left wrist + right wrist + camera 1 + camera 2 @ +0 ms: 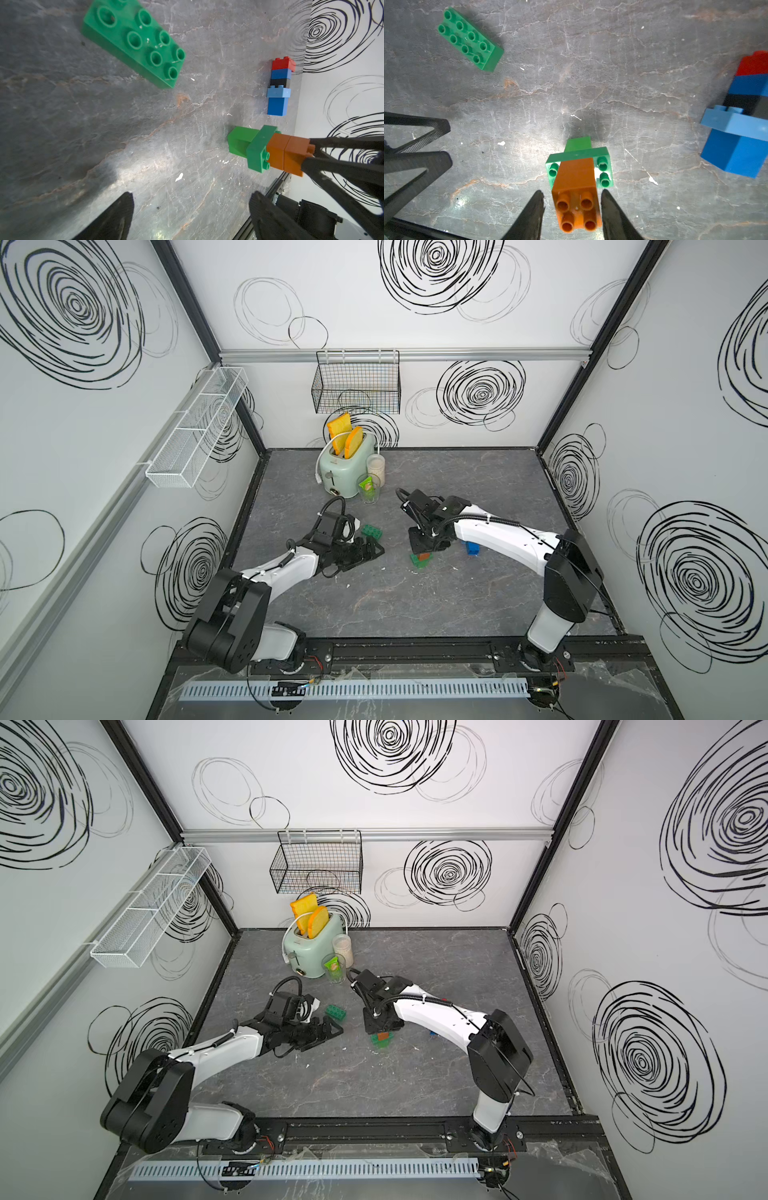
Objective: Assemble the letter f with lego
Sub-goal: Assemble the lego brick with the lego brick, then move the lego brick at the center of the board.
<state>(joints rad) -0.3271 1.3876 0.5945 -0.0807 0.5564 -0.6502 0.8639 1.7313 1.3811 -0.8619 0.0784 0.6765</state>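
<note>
An upright lego stack (577, 178) stands mid-table: a green base, a wider green brick and orange-brown bricks on top, seen in both top views (422, 559) (383, 1041). My right gripper (572, 192) points down over it, open, one finger on each side of the top orange brick with a thin gap on both sides. A second lego stack (279, 85) of red, blue, black and light blue bricks lies on its side nearby. A big oblong green brick (135, 39) lies flat by my left gripper (191, 199), which is open and holds nothing.
A mint toaster (345, 466) with bread slices, a white cup (376, 466) and a glass (370, 491) stand at the back. A black wire basket (356, 383) and a white mesh shelf (195, 431) hang on the walls. My left gripper (372, 551) rests low beside the green brick (374, 531).
</note>
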